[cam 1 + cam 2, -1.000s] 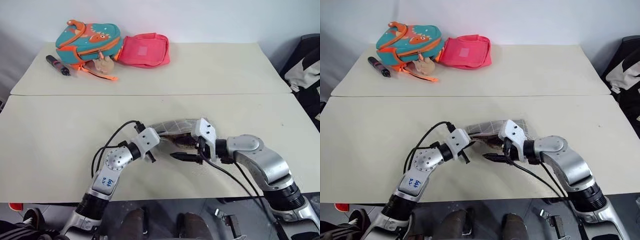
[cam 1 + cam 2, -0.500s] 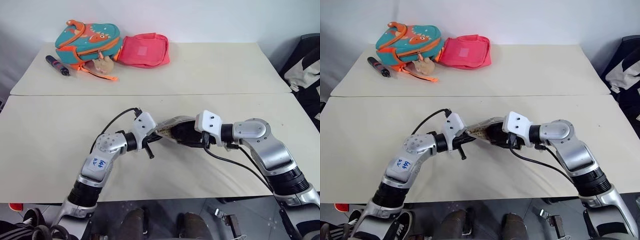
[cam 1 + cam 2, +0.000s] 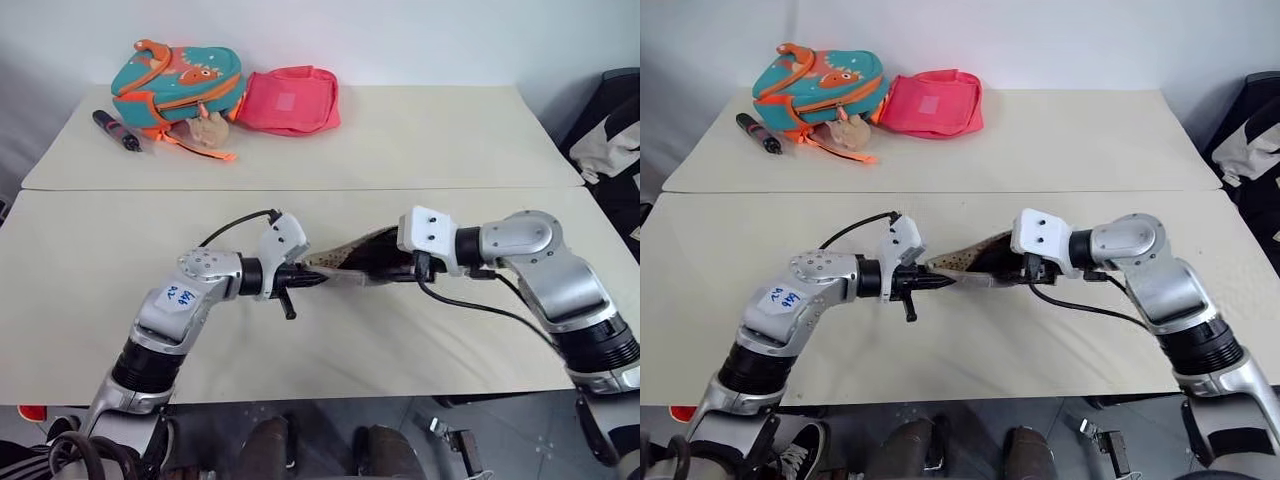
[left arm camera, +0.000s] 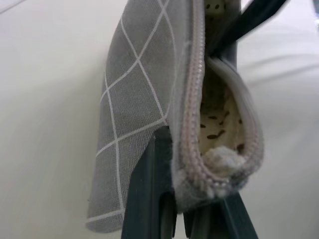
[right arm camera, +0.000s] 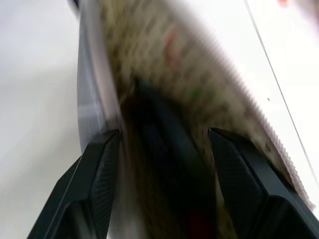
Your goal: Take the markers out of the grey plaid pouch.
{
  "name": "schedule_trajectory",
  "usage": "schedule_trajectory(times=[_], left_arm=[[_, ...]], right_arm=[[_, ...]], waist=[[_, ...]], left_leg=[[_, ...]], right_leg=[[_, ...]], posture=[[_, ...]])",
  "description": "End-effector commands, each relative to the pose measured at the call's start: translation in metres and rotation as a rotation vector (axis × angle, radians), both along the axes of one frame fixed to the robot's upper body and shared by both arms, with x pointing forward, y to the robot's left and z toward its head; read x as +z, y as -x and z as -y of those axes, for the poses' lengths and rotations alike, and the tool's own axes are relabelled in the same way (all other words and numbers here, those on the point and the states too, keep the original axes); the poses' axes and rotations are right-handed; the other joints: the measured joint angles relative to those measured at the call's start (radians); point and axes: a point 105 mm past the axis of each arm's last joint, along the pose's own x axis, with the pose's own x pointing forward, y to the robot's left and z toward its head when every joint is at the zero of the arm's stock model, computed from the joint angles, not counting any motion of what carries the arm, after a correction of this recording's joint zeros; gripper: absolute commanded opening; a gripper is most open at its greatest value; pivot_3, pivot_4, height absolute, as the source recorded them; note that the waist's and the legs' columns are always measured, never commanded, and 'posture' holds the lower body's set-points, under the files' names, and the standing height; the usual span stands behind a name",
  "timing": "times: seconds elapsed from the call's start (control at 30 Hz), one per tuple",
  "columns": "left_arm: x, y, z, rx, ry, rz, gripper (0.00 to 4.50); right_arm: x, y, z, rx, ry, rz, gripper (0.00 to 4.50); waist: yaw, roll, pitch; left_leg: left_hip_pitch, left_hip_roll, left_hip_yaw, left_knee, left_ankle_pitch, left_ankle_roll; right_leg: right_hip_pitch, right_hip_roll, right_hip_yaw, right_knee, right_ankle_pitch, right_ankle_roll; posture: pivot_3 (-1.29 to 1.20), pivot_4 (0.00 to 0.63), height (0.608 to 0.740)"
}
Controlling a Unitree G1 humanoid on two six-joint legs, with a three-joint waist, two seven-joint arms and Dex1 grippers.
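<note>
I have raised the grey plaid pouch [image 3: 350, 262] off the table: left gripper [image 4: 192, 211] clamps its zipper end, right gripper [image 5: 162, 144] spreads its mouth; markers stay inside.

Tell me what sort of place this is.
Probably a plain indoor test or lab space, not a home: two bare cream tables pushed together against a blank white wall, with only a teal-and-orange backpack, a pink pouch and a pen laid out.
</note>
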Motion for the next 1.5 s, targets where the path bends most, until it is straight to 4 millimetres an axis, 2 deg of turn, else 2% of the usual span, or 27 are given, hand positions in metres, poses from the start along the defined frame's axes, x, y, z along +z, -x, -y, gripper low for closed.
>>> schedule_trajectory(times=[0.03, 0.1, 0.23, 0.3, 0.43, 0.5, 0.6, 0.73, 0.83, 0.87, 0.97, 1.0, 1.17, 1.37, 1.43, 1.5], left_arm=[[0.024, 0.008, 0.003, -0.068, 0.054, 0.045, 0.0], [0.02, 0.008, 0.003, -0.067, 0.039, 0.052, 0.0], [0.027, 0.013, 0.01, -0.085, 0.107, 0.0, 0.0], [0.025, 0.016, 0.01, -0.09, 0.124, -0.054, 0.0], [0.031, 0.022, 0.013, -0.127, 0.211, -0.154, 0.0], [0.03, 0.025, 0.017, -0.136, 0.218, -0.173, 0.0], [0.027, 0.038, 0.023, -0.186, 0.216, -0.236, 0.0], [0.02, 0.051, 0.035, -0.224, 0.215, -0.306, 0.0], [0.012, 0.052, 0.038, -0.205, 0.18, -0.314, 0.0], [0.01, 0.05, 0.038, -0.193, 0.166, -0.291, 0.0], [0.009, 0.04, 0.04, -0.133, 0.181, -0.28, 0.0], [0.009, 0.036, 0.04, -0.112, 0.18, -0.269, 0.0], [0.004, 0.027, 0.034, -0.05, 0.163, -0.276, 0.0], [-0.004, 0.028, 0.032, -0.06, 0.093, -0.263, 0.0], [-0.005, 0.026, 0.032, -0.057, 0.099, -0.272, 0.0], [-0.006, 0.023, 0.032, -0.049, 0.118, -0.293, 0.0]], right_arm=[[0.016, 0.003, 0.003, 0.001, -0.041, -0.045, 2.92], [0.025, 0.008, 0.0, 0.009, -0.13, -0.124, 2.92], [0.044, 0.024, 0.002, 0.025, -0.24, -0.285, 2.92], [0.048, 0.03, 0.004, 0.04, -0.229, -0.314, 2.92], [0.053, 0.028, 0.007, 0.018, -0.203, -0.304, 2.92], [0.062, 0.034, -0.001, 0.046, -0.263, -0.371, 2.92], [0.065, 0.043, -0.001, 0.059, -0.272, -0.444, 2.92], [0.051, 0.038, 0.006, -0.005, -0.234, -0.481, 2.92], [0.049, 0.036, 0.007, -0.025, -0.255, -0.518, 2.92], [0.044, 0.033, 0.009, -0.041, -0.239, -0.515, 2.92], [0.011, 0.026, 0.025, -0.091, -0.066, -0.444, 2.92], [0.007, 0.025, 0.027, -0.095, -0.051, -0.433, 2.92], [0.015, 0.026, 0.025, -0.037, -0.076, -0.384, 2.92], [0.003, 0.013, 0.035, -0.064, 0.043, -0.263, 2.92], [0.006, 0.007, 0.03, -0.033, 0.073, -0.182, 2.92], [-0.001, 0.009, 0.022, 0.034, 0.167, -0.112, 2.92]], waist=[[-0.001, 0.0, 0.0], [-0.001, 0.0, 0.0], [0.001, 0.0, 0.0], [0.002, 0.0, 0.0], [0.001, 0.0, 0.0], [0.0, 0.0, 0.0], [0.0, 0.0, 0.0], [0.005, 0.0, 0.0], [0.004, 0.0, 0.0], [0.004, 0.0, 0.0], [0.01, 0.0, 0.0], [0.014, -0.001, 0.0], [0.02, -0.001, 0.001], [0.022, -0.001, 0.001], [0.023, -0.001, 0.001], [0.022, -0.001, 0.001]], left_leg=[[0.0, 0.0, 0.0, 0.0, 0.0, 0.0], [0.0, 0.0, 0.0, 0.0, 0.0, 0.0], [0.0, 0.0, 0.0, 0.001, 0.0, 0.0], [0.0, 0.0, -0.001, 0.001, 0.0, 0.0], [0.0, 0.0, -0.001, 0.002, 0.0, 0.001], [0.0, 0.0, -0.001, 0.001, -0.001, 0.0], [0.0, 0.0, -0.001, 0.001, -0.001, 0.0], [0.0, 0.0, -0.001, 0.001, -0.001, 0.0], [0.0, 0.0, -0.001, 0.002, -0.001, 0.0], [0.0, 0.0, -0.001, 0.002, -0.001, 0.0], [0.0, 0.0, 0.0, 0.001, -0.001, 0.0], [0.0, -0.001, -0.001, 0.002, -0.001, 0.0], [0.0, 0.0, 0.001, 0.002, -0.001, 0.0], [0.0, 0.0, 0.001, 0.002, -0.001, 0.0], [0.0, 0.0, 0.001, 0.002, -0.001, -0.001], [0.0, 0.0, 0.001, 0.002, -0.001, -0.001]], right_leg=[[0.0, 0.0, 0.0, 0.0, 0.0, 0.0], [0.0, 0.0, 0.0, 0.0, 0.0, 0.0], [0.001, 0.0, 0.0, 0.0, 0.0, 0.0], [0.001, 0.0, 0.001, 0.0, 0.0, 0.0], [0.001, -0.001, 0.004, -0.001, 0.0, 0.0], [0.001, -0.001, 0.005, 0.0, 0.0, 0.0], [0.001, -0.001, 0.006, 0.0, 0.0, 0.0], [0.001, -0.001, 0.006, -0.001, 0.0, 0.0], [0.001, -0.001, 0.006, -0.001, 0.0, 0.0], [0.001, -0.001, 0.006, -0.001, 0.0, 0.0], [0.001, 0.0, 0.007, -0.001, 0.0, 0.0], [0.002, 0.0, 0.006, -0.002, 0.0, 0.0], [0.001, 0.0, 0.007, -0.002, 0.0, 0.0], [0.001, 0.0, 0.007, -0.005, 0.0, 0.0], [0.001, 0.0, 0.007, -0.005, 0.0, 0.0], [0.001, 0.0, 0.007, -0.006, 0.0, 0.0]], posture=[[0.0, 0.15, 0.74], [0.0, 0.15, 0.74], [0.0, 0.15, 0.74], [0.0, 0.15, 0.74], [0.0, 0.15, 0.74], [0.0, 0.15, 0.74], [0.0, 0.15, 0.74], [0.0, 0.15, 0.74], [0.0, 0.15, 0.74], [0.0, 0.15, 0.74], [0.0, 0.15, 0.74], [0.0, 0.15, 0.74], [0.0, 0.15, 0.74], [0.0, 0.15, 0.74], [0.0, 0.15, 0.74], [0.0, 0.15, 0.74]])
